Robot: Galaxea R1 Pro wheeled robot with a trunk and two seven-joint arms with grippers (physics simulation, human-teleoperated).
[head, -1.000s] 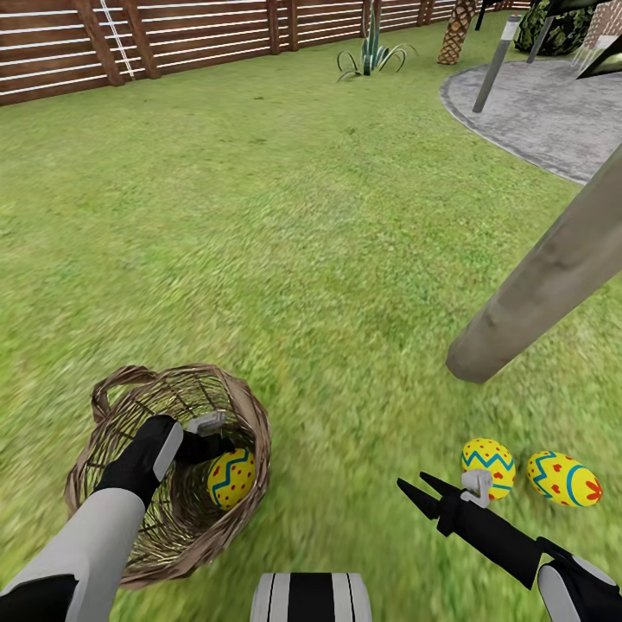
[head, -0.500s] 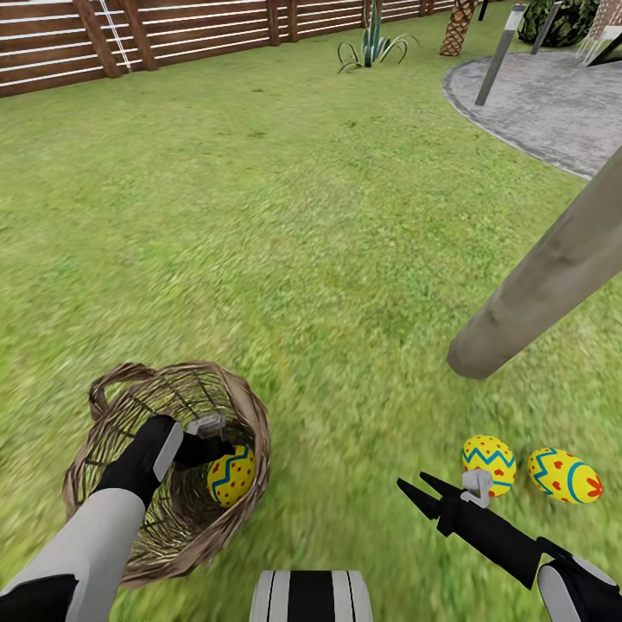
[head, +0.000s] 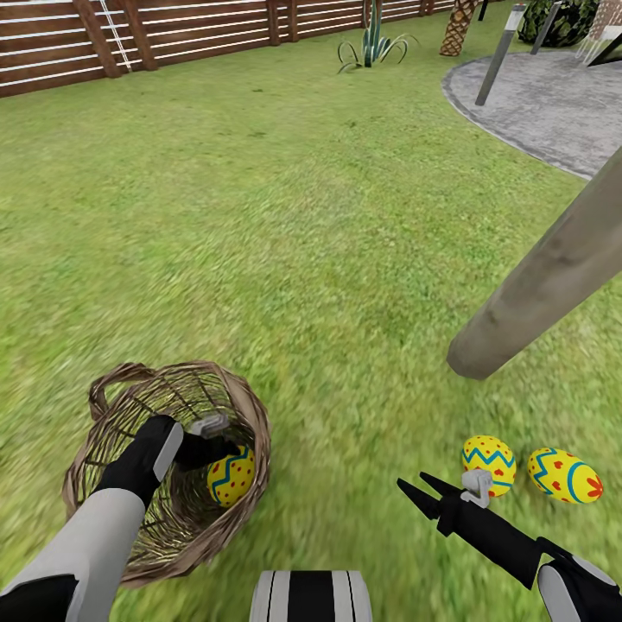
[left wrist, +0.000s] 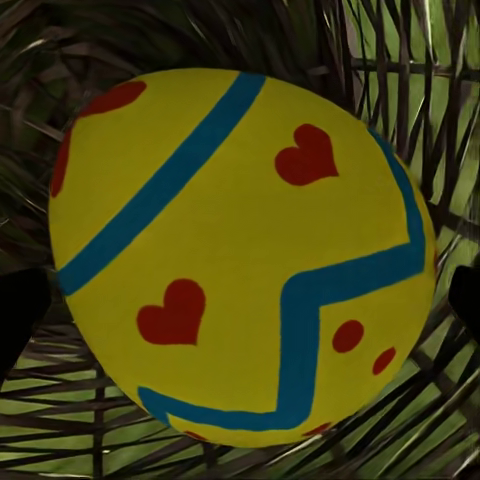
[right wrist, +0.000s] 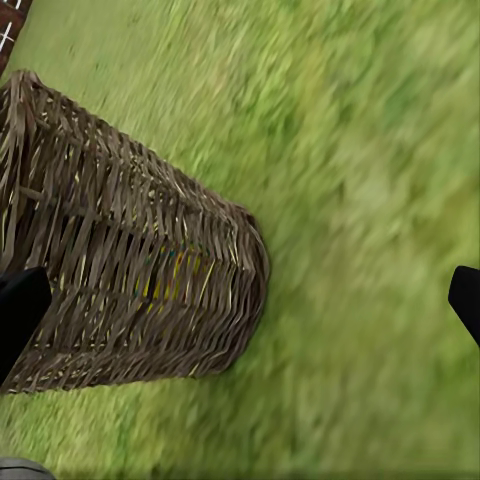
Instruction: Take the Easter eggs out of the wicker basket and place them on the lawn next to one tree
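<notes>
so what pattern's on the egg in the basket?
Yellow egg, blue zigzag bands, red hearts; clearest in left wrist view.

Three cameras around one basket on the grass

The head view looks steeply down over the lawn (head: 285,216), wicker basket (head: 246,406) lower left, tree (head: 553,268) trunk at right. The left wrist view sits inside the basket, very near an Easter egg (left wrist: 240,255). The right wrist view faces that basket's outer wall from nearby across the grass
</notes>
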